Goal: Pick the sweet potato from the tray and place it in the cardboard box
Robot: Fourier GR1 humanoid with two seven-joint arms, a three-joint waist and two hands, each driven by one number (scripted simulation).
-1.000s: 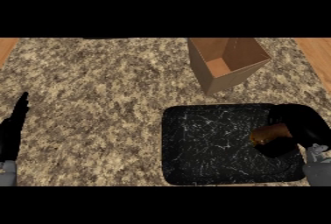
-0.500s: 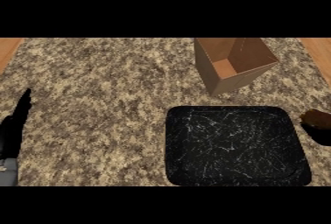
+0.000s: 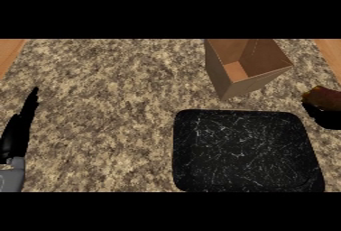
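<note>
Head view of the counter [image 3: 106, 90], with the tray [image 3: 246, 153] taken as landmark. The right hand [image 3: 325, 118] is seen at the view's right edge, just beyond the tray's upper right corner and above the speckled stone. Only part of this hand is shown, the rest being cut off by the edge. Its dark fingers are curled beneath and around the sweet potato [image 3: 324, 97], which is held clear of the tray. The sweet potato appears as a reddish-brown lump resting on top of the black fingers, to the right of the tray and level with its far rim. The cardboard box [image 3: 243, 67] is placed beyond the tray's far edge, standing open-topped and tilted slightly in the view, its brown inside exposed. The sweet potato is held to the right of the box and a little nearer the viewer, apart from the box's wall. The tray itself is a black, rectangular, shallow dish with fine white marks across its floor. The left hand [image 3: 19, 131] is shown well to the left of the tray, at the view's left edge, with its fingers straight and pointing away from the viewer, nothing being held.
</note>
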